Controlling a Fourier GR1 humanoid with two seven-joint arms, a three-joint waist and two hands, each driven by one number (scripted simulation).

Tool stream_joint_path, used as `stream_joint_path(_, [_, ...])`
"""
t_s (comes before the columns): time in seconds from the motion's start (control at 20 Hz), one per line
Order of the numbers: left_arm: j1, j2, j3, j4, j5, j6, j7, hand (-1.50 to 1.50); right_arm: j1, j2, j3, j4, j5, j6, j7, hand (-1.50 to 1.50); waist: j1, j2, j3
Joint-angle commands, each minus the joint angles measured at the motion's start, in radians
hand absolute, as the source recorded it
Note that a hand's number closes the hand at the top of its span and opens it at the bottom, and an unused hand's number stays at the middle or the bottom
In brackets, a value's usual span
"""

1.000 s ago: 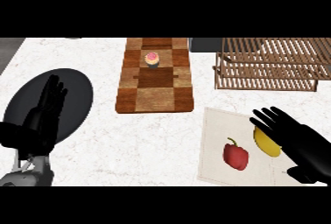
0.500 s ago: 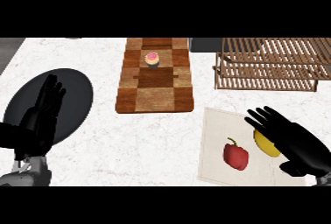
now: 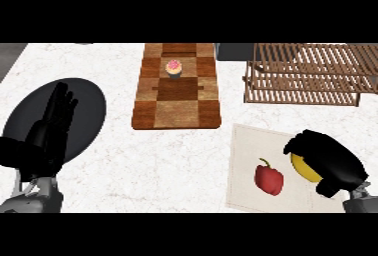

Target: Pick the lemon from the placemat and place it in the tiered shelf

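The yellow lemon [image 3: 302, 169] lies on the pale placemat [image 3: 247, 147] at the lower right, beside a red bell pepper [image 3: 269, 178]. My right hand [image 3: 332, 162] sits over the lemon's right side with its fingers curled down round it, hiding most of the fruit. The wooden slatted tiered shelf [image 3: 310, 75] stands at the upper right, beyond the placemat. At the left edge, my left hand [image 3: 46, 132] rests open with fingers up, over a black plate.
The black plate [image 3: 90, 100] lies at the left. A brown checked wooden board [image 3: 177, 102] runs up the middle with a small cupcake [image 3: 173, 67] at its far end. A dark object [image 3: 230, 51] stands between board and shelf. White marble counter [image 3: 162, 160] surrounds them.
My right hand has moved left and slightly forward over the lemon, and its fingers have gone from spread and straight to curled round it. The left hand has stayed still.
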Motion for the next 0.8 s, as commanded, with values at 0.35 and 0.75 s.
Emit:
stream_joint_path(0.35, [0.075, 0.001, 0.009, -0.083, 0.003, -0.027, 0.003, 0.00, 0.100, 0.022, -0.006, -0.015, 0.021, -0.233, -0.105, 1.50, -0.001, 0.004, 0.014])
stream_joint_path(0.75, [0.034, -0.005, 0.024, -0.003, 0.002, -0.013, -0.012, 0.00, 0.092, 0.340, -0.153, -0.001, -0.067, 0.185, 0.424, 1.50, -0.026, 0.005, 0.011])
